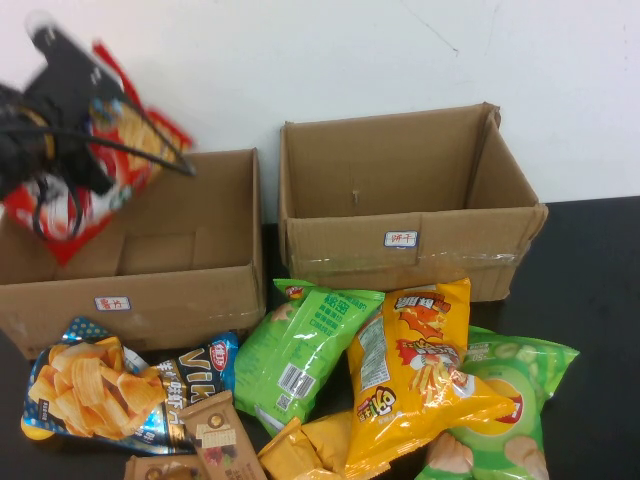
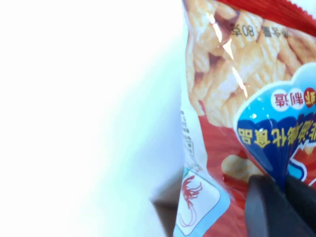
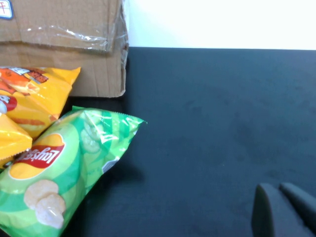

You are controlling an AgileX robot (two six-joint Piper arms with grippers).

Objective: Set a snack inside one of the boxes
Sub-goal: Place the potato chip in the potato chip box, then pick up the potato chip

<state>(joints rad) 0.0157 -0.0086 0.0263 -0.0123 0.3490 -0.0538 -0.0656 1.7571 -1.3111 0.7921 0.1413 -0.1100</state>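
My left gripper is shut on a red snack bag and holds it in the air above the left cardboard box. The bag fills the right part of the left wrist view, pinched between the dark fingers. The right cardboard box stands open beside the left one. My right gripper is shut and empty over the bare black table, out of the high view.
Several snack bags lie in front of the boxes: a yellow bag, a light green bag, a green chip bag, a blue chip bag and small brown packets. A white wall stands behind.
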